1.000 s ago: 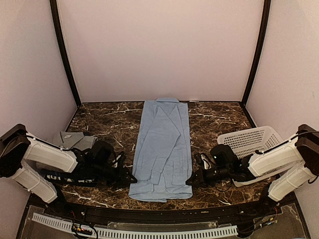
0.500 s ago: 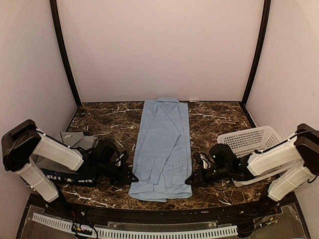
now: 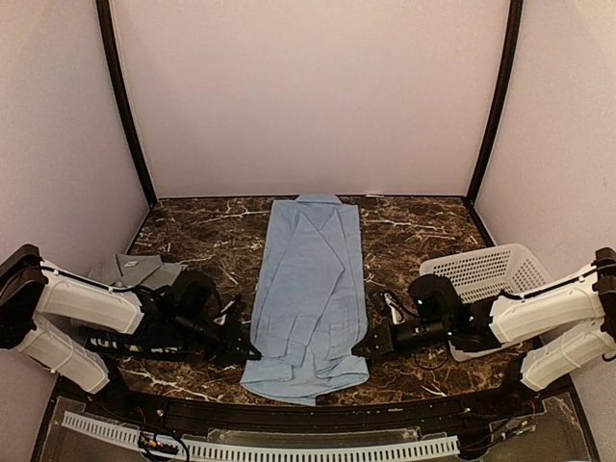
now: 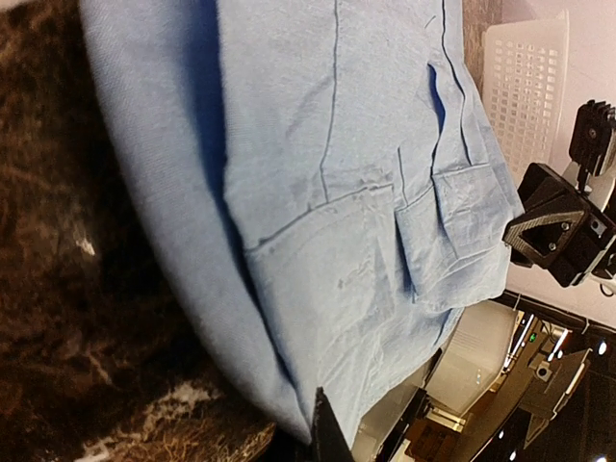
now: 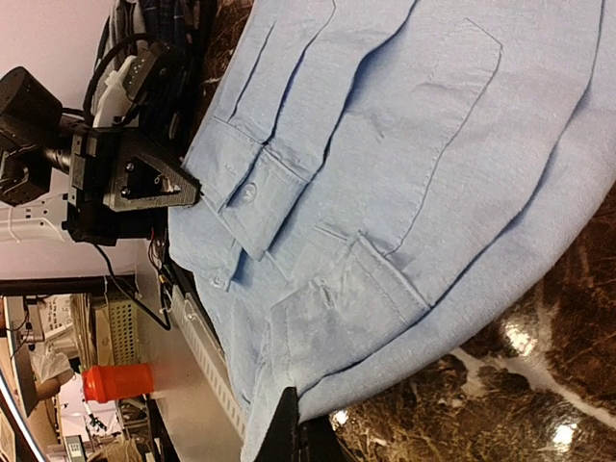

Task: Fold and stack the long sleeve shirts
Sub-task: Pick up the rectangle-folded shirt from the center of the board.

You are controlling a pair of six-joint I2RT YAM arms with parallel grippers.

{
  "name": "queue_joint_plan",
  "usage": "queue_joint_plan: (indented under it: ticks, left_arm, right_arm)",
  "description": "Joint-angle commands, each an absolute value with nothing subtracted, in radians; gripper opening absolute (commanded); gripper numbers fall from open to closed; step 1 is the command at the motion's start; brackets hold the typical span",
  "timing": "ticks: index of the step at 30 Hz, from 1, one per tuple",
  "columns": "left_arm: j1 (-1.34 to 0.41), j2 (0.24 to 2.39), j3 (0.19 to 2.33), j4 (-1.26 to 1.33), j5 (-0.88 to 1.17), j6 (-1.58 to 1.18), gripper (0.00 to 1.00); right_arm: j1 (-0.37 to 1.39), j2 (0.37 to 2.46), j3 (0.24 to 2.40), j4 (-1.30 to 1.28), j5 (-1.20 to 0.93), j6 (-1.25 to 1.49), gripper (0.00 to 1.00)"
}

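Note:
The light blue shirt (image 3: 310, 289) lies in a long narrow strip down the middle of the table, sleeves folded in, collar at the far end. My left gripper (image 3: 252, 354) is shut on its near left hem corner (image 4: 289, 404). My right gripper (image 3: 361, 351) is shut on its near right hem corner (image 5: 308, 390). The near end is lifted slightly off the table. A grey collared shirt (image 3: 135, 270) lies folded at the left, partly behind my left arm. The dark navy shirt shows under it.
A white lattice basket (image 3: 486, 276) stands at the right, behind my right arm. The dark marble table (image 3: 414, 231) is walled on three sides. The table's front edge (image 3: 308, 409) runs just below the shirt's hem.
Both grippers have drawn the shirt's near end toward the front edge. The whole shirt has slid nearer and its collar has come away from the back wall.

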State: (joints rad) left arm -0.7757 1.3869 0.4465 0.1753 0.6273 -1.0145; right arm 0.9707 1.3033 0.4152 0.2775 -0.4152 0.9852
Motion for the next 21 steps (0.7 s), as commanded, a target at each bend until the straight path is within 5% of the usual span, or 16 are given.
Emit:
queue_joint_plan:
  ticks: [1,21]
  left_arm:
    - [-0.802,1.325,0.401,0.110,0.703,-1.033,0.00]
    - [-0.592,1.484,0.592,0.505,0.843,-1.406,0.00]
  right_arm:
    - [1.007,1.265,0.427,0.267,-0.401,0.999,0.00]
    - [0.790,1.500,0.726,0.325,-0.373,0.899,0.00]
